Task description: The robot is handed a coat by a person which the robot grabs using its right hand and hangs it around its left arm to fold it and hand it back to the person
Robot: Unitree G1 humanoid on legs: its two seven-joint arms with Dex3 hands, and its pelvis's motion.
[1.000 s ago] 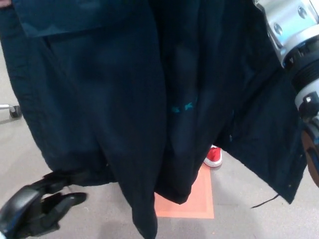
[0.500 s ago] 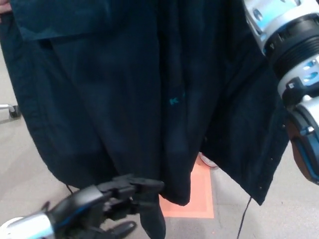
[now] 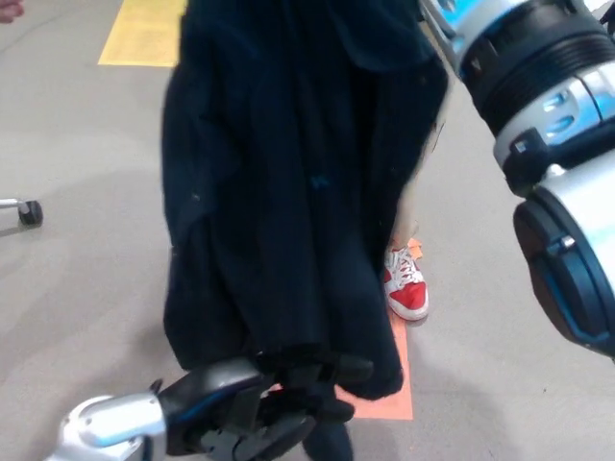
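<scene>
Coat [image 3: 288,192]: dark navy, hangs bunched in vertical folds at centre, running from the top edge to low near the floor, clear of it.
Right arm [image 3: 538,125]: silver and black, comes in from the right and reaches to the coat's upper right. The right hand itself is out of sight there, so its grip can't be told.
Left hand [image 3: 259,408]: near, bottom centre, at the coat's hem. Its fingers [image 3: 322,370] are closed around the bunched hem, gripping it.
Orange floor mark [image 3: 389,379]: behind the hem, right.
Yellow floor mark [image 3: 144,34]: far left.
1 red-and-white shoe [image 3: 407,291] of a person: just right of the coat.
Chair caster [image 3: 29,213]: left edge.
</scene>
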